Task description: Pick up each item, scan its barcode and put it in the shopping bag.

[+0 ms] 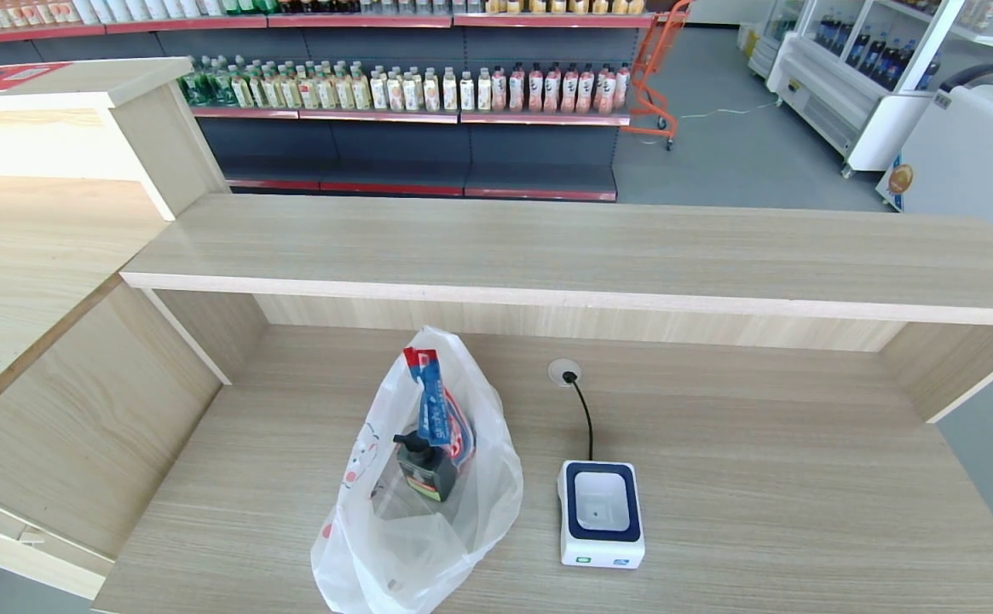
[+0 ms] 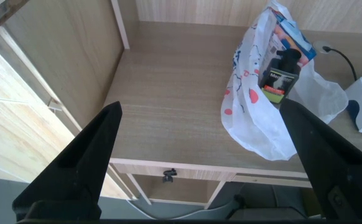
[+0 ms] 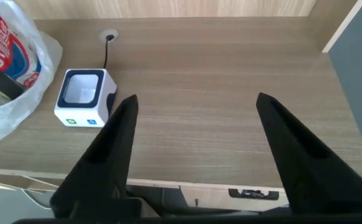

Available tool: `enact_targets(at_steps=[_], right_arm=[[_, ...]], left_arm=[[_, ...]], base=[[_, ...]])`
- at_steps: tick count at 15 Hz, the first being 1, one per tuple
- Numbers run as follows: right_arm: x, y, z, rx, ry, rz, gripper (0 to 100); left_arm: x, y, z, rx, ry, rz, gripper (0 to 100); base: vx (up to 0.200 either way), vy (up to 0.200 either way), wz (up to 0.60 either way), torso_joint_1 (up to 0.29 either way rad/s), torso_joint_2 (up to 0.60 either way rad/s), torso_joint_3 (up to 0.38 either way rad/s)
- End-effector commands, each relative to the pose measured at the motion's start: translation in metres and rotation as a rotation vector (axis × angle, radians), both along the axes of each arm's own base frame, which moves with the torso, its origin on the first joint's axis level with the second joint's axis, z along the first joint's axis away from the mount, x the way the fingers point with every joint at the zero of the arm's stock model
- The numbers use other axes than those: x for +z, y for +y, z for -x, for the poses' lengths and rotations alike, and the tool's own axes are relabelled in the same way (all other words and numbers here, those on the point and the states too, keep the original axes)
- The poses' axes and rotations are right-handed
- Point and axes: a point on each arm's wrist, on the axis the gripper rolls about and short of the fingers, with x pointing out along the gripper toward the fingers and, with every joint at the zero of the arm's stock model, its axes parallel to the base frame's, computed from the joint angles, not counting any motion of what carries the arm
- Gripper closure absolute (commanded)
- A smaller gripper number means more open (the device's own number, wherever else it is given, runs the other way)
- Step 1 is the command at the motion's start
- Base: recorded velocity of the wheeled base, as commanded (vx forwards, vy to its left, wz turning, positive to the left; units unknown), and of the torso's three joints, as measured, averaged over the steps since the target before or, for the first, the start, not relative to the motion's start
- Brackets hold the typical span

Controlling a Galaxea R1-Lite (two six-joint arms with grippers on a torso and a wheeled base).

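Our left gripper (image 2: 201, 104) has two black fingers (image 2: 81, 168). Each finger is flat and smooth. It is shaped like a long wedge, wide at the bottom and thin at the tip. The edges look straight and the tips are a little blunt. Our right gripper (image 3: 196, 97) has the same two black wedge fingers (image 3: 305, 155). On both grippers a dark bar (image 3: 168, 213) joins the fingers, just on our side of the counter (image 3: 218, 74) front edge.

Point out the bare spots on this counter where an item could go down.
Widest bare patch: the counter right of the scanner. A smaller one lies left of the shopping bag. Crowded: the gap between bag and scanner, cable behind.
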Motion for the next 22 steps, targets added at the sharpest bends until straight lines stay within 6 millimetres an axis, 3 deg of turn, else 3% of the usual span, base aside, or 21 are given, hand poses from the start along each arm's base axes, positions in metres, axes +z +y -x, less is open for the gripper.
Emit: enact_targets(at_steps=[1,6,22], right_arm=[[0.0000,0.0000,-0.0003,0.001,0.006,0.001,100],[0.0000,0.0000,-0.0003,0.001,0.006,0.000,100],[0.0002,0.0000,-0.0003,0.001,0.005,0.000,100]], left_arm=[[0.0000,0.0000,0.0000,0.000,-0.001,0.001,0],[0.0000,0.0000,0.0000,0.001,-0.001,0.000,0],[0.0000,0.0000,0.0000,0.000,-0.001,0.000,0]], base=[[0.000,0.000,0.00,0.000,0.00,0.000],[0.120,-0.040,0.00,0.001,0.00,0.002],[0.000,0.000,0.00,0.000,0.00,0.000]])
